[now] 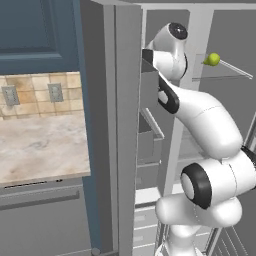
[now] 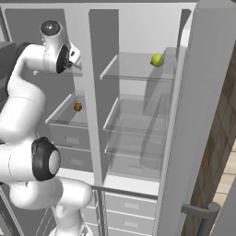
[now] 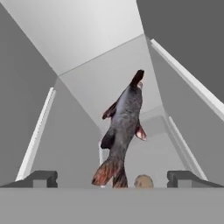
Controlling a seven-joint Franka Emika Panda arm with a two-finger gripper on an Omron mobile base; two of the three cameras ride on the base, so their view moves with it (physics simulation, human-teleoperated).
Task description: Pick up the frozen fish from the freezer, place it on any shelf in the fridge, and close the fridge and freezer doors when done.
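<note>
In your hand view the frozen fish (image 3: 121, 131) lies ahead of the hand (image 3: 112, 178) inside a narrow grey compartment, its long axis running from about 6 o'clock up to 1 o'clock. The reddish tail fans out at the bottom, just above the gap between the two dark fingertips (image 3: 39, 178), and the dark head points away toward the back wall at 1 o'clock. The body is grey, with small fins sticking out at 9 and 3 o'clock around its middle.

The hand is spread wide, one fingertip low at 7 o'clock and the other at 5 o'clock, and it has hold of nothing; the fish's tail sits between them but you cannot tell whether it touches either. A small tan rounded object (image 3: 143, 180) peeks up just right of the tail at the bottom edge.

Side walls close in on both sides of the fish, with pale rails at 9 o'clock and 3 o'clock; the open room runs straight ahead toward the rear wall.

From the right base view, the arm (image 2: 27, 120) reaches up at 10 o'clock into the left compartment, beside the central divider (image 2: 90, 92). The fridge side at 1 o'clock holds glass shelves (image 2: 138, 69), with a lime (image 2: 157, 60) on the top one. A small orange-brown item (image 2: 77, 107) rests on a lower shelf at 9 o'clock. In the left base view, the marble worktop (image 1: 40, 145) lies at 9 o'clock, well apart from the arm.
</note>
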